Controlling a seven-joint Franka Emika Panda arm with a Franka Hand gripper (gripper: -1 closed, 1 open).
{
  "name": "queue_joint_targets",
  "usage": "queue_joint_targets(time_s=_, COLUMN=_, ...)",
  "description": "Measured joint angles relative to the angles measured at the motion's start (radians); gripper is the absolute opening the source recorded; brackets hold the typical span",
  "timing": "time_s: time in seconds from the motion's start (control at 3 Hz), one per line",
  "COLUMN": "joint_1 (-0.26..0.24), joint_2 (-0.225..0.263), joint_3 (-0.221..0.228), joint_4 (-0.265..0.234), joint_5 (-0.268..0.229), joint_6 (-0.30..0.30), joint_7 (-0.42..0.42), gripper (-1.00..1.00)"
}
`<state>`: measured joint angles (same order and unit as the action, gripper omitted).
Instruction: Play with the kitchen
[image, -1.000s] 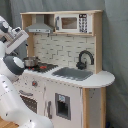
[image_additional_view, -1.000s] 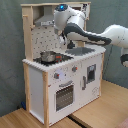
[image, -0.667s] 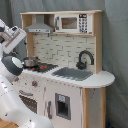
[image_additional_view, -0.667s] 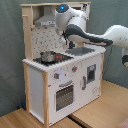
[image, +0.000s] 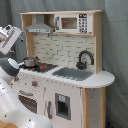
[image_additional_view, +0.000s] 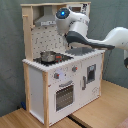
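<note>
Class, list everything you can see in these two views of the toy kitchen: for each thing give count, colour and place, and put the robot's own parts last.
kitchen: one, white and light wood, in front of a grey curtain.
stovetop: one, black with red rings, at the first exterior view's left end of the counter.
pot: one, metallic, on the stovetop.
sink: one, grey, set in the counter.
faucet: one, black, behind the sink.
hood: one, grey, above the stovetop.
microwave: one, white, on the top shelf.
oven door: one, white with a dark window, below the stovetop.
robot arm: one, white, in front of the kitchen.
</note>
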<state>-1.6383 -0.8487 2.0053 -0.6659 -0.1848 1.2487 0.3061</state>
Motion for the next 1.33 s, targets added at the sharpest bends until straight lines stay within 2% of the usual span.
queue_joint_targets(time_s=0.67, joint_1=0.055, joint_2=-0.063, joint_3=0.001, joint_4=0.000, joint_5=-0.198, joint_6=-0.007, joint_7=-0.027, gripper=1.00)
queue_joint_targets(time_s=1.33, joint_1=0.118, joint_2=-0.123, joint_3=0.001, joint_4=0.000, joint_5=-0.380, joint_6=-0.006, joint_7=-0.092, gripper=1.00)
